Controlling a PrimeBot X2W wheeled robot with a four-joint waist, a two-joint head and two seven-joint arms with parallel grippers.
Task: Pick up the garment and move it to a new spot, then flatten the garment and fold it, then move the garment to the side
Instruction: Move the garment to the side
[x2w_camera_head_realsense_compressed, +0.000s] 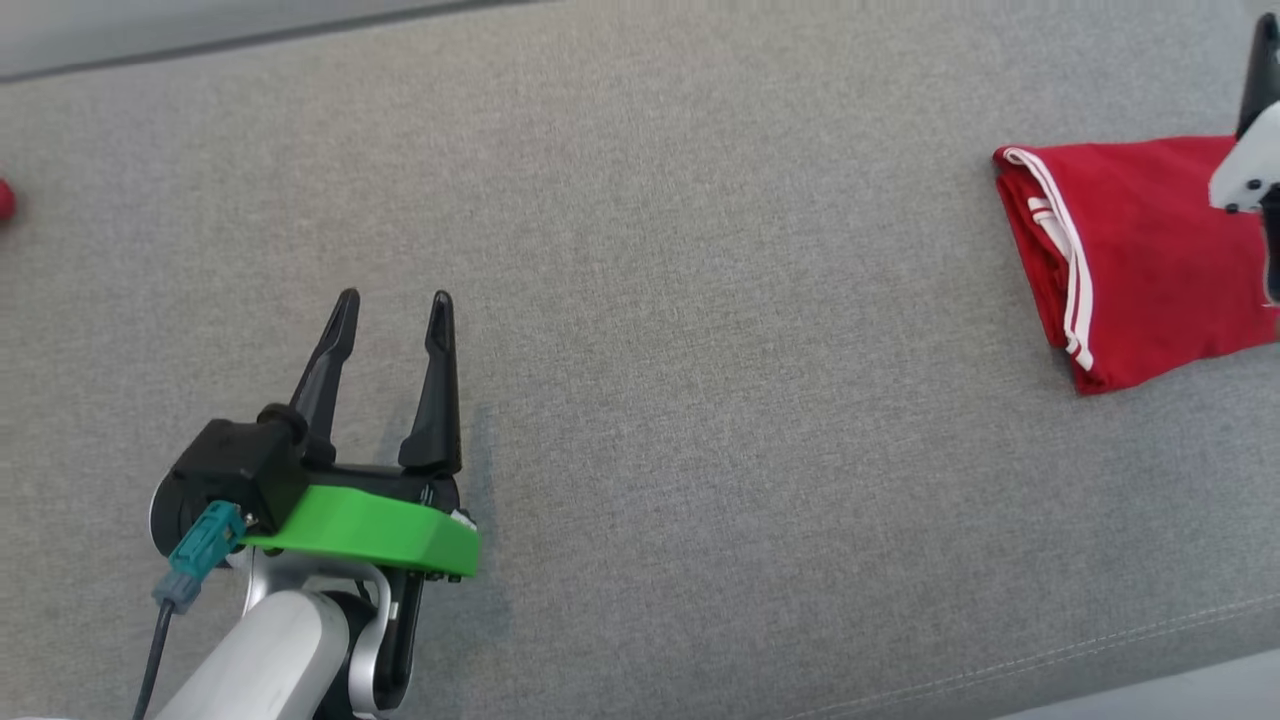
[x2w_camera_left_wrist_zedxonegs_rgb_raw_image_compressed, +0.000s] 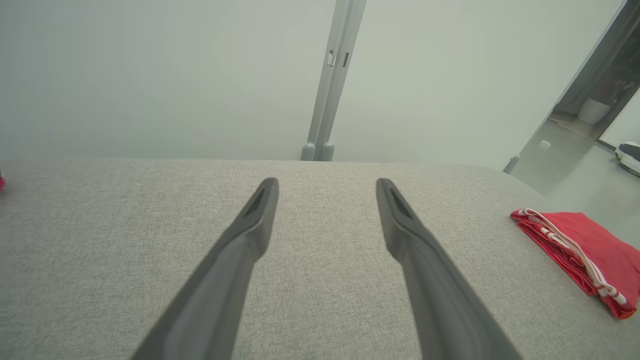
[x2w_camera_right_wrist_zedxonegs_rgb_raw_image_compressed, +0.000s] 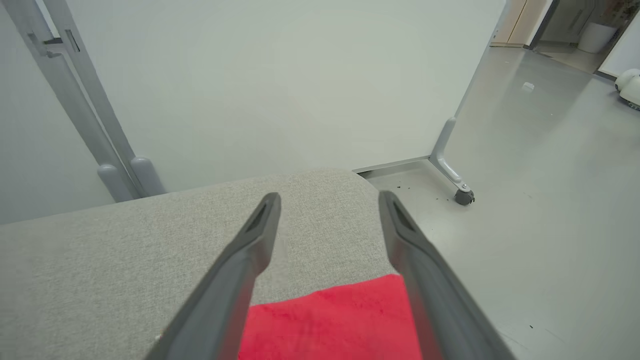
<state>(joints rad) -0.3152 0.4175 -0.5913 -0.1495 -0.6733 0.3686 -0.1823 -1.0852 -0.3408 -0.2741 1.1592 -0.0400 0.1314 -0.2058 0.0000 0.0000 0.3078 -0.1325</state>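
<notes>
Currently, the right gripper (x2w_camera_right_wrist_zedxonegs_rgb_raw_image_compressed: 329, 196) stands with its jaws wide apart and nothing between them. Its two long dark fingers (x2w_camera_right_wrist_zedxonegs_rgb_raw_image_compressed: 235, 280) hang well above the folded red cloth garment with white stripes along its edge (x2w_camera_right_wrist_zedxonegs_rgb_raw_image_compressed: 330, 320). From the right wrist, the red cloth lies below and between the roots of these jaws, while the fingertips reach past its far edge over bare upholstery. The fingers do not touch the cloth.

The garment rests flat on the wide grey woven upholstered surface (x2w_camera_head_realsense_compressed: 700, 300), near that surface's rounded right end. Beyond the right jaws' tips stands a pale partition panel (x2w_camera_right_wrist_zedxonegs_rgb_raw_image_compressed: 280, 85) with a grey post (x2w_camera_right_wrist_zedxonegs_rgb_raw_image_compressed: 85, 100). Off to the right of the tips, a grey foot with a caster (x2w_camera_right_wrist_zedxonegs_rgb_raw_image_compressed: 462, 196) sits on the smooth grey floor (x2w_camera_right_wrist_zedxonegs_rgb_raw_image_compressed: 550, 225).

The left gripper (x2w_camera_head_realsense_compressed: 395, 297) also has its jaws wide, holding nothing, over bare upholstery. The garment lies well apart from these jaws, far off to their right, with its striped fold edge turned toward them. A small red scrap (x2w_camera_head_realsense_compressed: 5, 200) shows far to the left of the left jaws; what it is cannot be told.
</notes>
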